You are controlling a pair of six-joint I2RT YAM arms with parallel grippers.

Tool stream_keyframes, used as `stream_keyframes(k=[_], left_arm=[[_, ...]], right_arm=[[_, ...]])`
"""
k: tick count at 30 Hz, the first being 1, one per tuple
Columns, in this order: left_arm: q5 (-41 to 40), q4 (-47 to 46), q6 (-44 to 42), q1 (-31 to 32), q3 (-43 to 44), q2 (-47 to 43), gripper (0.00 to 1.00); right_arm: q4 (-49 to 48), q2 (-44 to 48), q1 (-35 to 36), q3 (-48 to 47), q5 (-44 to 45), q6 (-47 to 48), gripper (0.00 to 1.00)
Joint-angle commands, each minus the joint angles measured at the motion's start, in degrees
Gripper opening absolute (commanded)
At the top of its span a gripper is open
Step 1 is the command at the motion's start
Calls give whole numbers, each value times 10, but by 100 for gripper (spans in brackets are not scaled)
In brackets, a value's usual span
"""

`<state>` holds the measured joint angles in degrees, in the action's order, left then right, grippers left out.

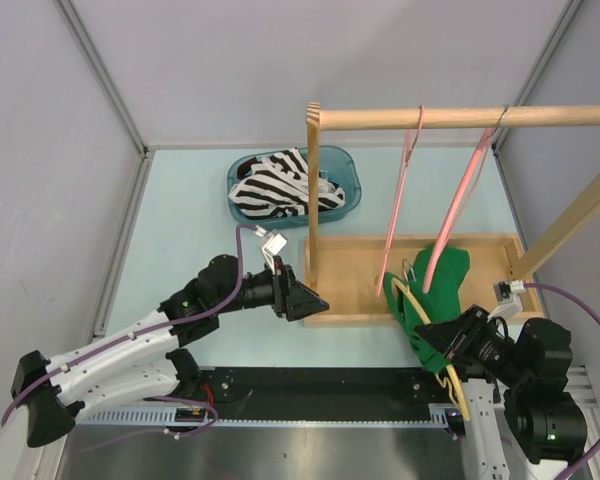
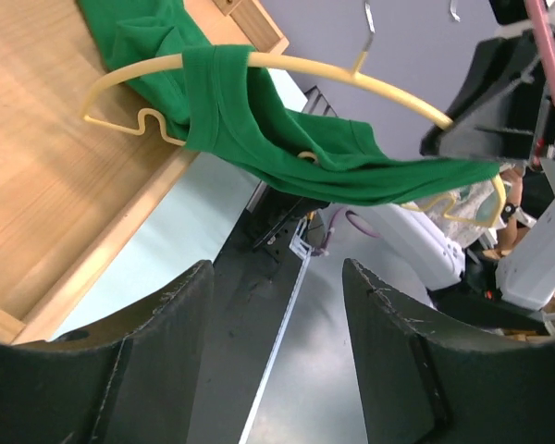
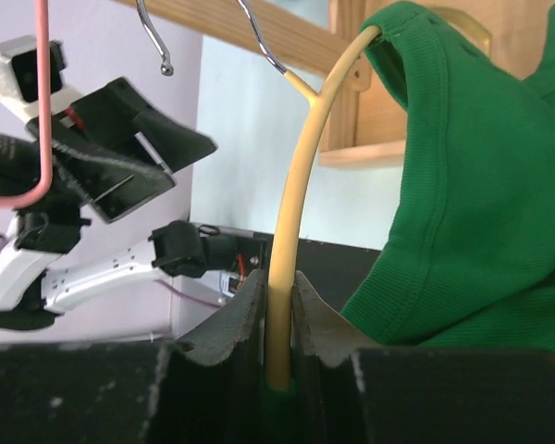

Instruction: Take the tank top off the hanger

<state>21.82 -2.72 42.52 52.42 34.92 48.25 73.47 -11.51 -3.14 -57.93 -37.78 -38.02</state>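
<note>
The right gripper (image 3: 277,289) is clamping the hanger (image 3: 301,176) — both fingers pressing on the yellow bar near one end, with the hook pointing up toward the rack (image 1: 420,118). The top (image 1: 443,275) is hanging on that hanger over the near right part of the wooden base (image 1: 350,265). It is bunching in green folds along the bar, one strap looping round the end away from the right gripper.

The left gripper (image 1: 308,300) is hovering with its fingers well apart, holding nothing, aiming rightward at the cloth and clear of it. From those open fingers the top is lying straight ahead and a little above. The hanger's long axis is running across their line of approach, from the base down toward the right gripper.

I'd judge the left gripper is the one to take the cloth, since the right is busy holding — the strap will want sliding along the bar and off its free end. Nothing here is showing a readable brand or label; a white tag on a cable is too small to make out.
</note>
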Motion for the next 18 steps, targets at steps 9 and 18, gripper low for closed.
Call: stream_keyframes(k=[9, 18], left_arm=[[-63, -162, 59, 36, -36, 26, 63], [-94, -128, 22, 41, -29, -50, 62]], right_arm=[[-22, 42, 2, -31, -145, 51, 0], [-9, 20, -4, -110, -236, 96, 0]])
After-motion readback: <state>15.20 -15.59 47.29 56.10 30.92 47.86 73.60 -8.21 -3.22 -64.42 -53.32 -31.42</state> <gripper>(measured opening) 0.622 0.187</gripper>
